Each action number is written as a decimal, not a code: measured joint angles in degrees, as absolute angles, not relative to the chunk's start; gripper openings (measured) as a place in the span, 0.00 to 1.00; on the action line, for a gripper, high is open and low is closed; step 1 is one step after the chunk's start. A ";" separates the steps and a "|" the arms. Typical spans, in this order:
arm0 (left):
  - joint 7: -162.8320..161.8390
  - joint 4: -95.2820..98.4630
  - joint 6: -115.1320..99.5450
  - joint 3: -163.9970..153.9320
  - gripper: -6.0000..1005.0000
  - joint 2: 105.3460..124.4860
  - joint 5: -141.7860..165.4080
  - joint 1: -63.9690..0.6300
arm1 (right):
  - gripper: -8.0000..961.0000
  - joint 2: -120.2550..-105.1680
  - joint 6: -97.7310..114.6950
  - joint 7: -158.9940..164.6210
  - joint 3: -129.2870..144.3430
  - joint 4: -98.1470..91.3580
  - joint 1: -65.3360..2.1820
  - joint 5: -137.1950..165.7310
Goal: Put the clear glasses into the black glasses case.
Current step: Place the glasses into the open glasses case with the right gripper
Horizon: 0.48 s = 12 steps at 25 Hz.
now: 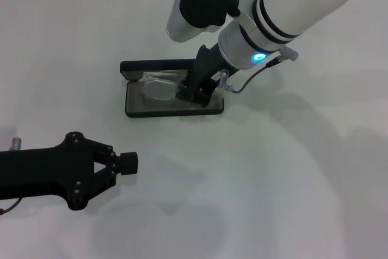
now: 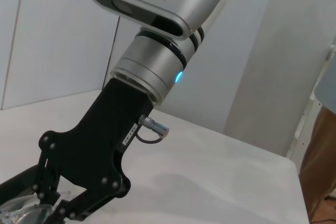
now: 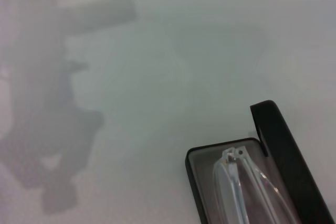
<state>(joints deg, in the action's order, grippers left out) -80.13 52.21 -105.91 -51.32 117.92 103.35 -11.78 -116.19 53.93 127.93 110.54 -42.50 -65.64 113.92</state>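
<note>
- Head view: the black glasses case point(image 1: 134, 106) lies open on the white table point(image 1: 291, 174), a little toward 11 o'clock from the centre of the picture. Its lid point(image 1: 154, 65) is folded back on the 12 o'clock side.
- The clear glasses point(image 1: 159, 85) lie inside the case tray, on the grey lining. The lens is fully transparent and shows mostly as pale outlines and glints.
- The right gripper point(image 1: 189, 93) reaches down from 1 o'clock into the case, at the 3 o'clock end of the glasses. Its fingertips sit right at the frame; whether they clamp it or merely touch cannot be told from any view.
- The left gripper point(image 1: 121, 165) is at 8 o'clock, over bare table, well apart from the case. Its fingers are nearly together, with nothing between them.
- Left wrist view only: the right arm's black gripper body point(image 2: 89, 156), the blue light on its silver wrist, and a sliver of the glasses' transparent rim point(image 2: 21, 211) under the fingers.
- Right wrist view only: a close look at one end of the case point(image 3: 195, 187), with its grey lining, the rounded raised lid edge point(image 3: 281, 145), and the folded clear temple arms point(image 3: 241, 182) resting inside. Arm shadows fall on the table beyond.
</note>
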 joint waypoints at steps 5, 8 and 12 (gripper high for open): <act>-80.19 52.21 -105.91 -51.25 0.05 117.95 103.34 -11.69 | 0.19 -116.19 53.89 127.89 110.91 -42.38 -65.94 113.68; -80.34 52.21 -105.91 -51.24 0.05 117.95 103.34 -11.71 | 0.19 -116.19 53.49 127.89 111.32 -42.38 -66.19 113.65; -80.35 52.21 -105.91 -51.24 0.05 117.95 103.40 -11.75 | 0.20 -116.19 52.78 127.70 111.35 -42.15 -66.24 113.64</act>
